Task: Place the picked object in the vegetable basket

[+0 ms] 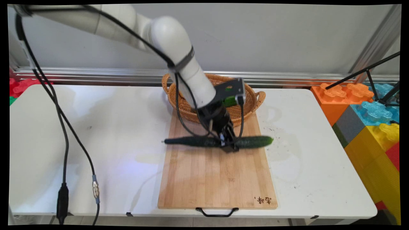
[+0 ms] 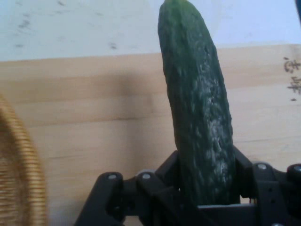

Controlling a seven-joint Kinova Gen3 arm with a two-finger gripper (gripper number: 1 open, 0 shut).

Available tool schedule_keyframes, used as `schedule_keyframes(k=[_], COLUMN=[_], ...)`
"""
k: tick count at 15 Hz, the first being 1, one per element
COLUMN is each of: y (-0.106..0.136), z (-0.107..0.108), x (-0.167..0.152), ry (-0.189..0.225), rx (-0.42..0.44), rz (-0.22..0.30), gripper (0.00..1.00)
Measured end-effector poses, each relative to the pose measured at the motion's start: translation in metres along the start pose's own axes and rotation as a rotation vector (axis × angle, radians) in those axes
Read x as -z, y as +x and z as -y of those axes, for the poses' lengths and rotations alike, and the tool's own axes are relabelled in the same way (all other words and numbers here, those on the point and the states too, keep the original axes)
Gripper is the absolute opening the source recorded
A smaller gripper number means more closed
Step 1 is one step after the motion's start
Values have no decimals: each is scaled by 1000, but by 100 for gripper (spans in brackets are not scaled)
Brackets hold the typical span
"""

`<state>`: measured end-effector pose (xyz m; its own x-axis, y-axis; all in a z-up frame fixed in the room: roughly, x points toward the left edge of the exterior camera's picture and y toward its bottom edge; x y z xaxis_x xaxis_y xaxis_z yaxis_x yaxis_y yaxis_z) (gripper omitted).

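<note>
I have the gripper (image 1: 229, 143) clamped on the cucumber (image 1: 217, 141), its two black fingers pressed against the sides a little right of the middle. From the hand view the cucumber (image 2: 200, 113) runs straight up out of the linkage, dark green and bumpy, with its far tip reaching past the edge of the cutting board (image 2: 117, 117) over the white table (image 2: 70, 23). In the main view it lies crosswise over the far part of the wooden cutting board (image 1: 217, 172) (I cannot tell whether it rests on the wood or hangs just above it), with both ends overhanging the board's sides. Just behind the gripper sits a wicker basket (image 1: 179, 102), its near rim overlapping the board's far edge; something green shows inside it, mostly hidden by the wrist. The board lies on the white table (image 1: 96, 134), with a black handle (image 1: 217, 212) at its near edge. Off the right end of the table stand large coloured blocks (image 1: 367, 115).
</note>
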<state>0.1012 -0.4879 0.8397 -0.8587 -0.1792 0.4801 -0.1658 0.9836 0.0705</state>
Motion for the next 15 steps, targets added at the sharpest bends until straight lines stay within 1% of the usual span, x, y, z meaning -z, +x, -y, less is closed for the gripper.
schedule_keyframes(k=[2, 6, 8, 10, 15], y=[10, 24, 26, 25, 20], z=[9, 41, 58, 75, 98], x=[20, 53, 59, 58, 46], ry=[57, 178, 217, 237, 239], rx=[-28, -105, -149, -202, -297], rz=[6, 22, 35, 55, 99], gripper=[0, 0, 0, 0, 0])
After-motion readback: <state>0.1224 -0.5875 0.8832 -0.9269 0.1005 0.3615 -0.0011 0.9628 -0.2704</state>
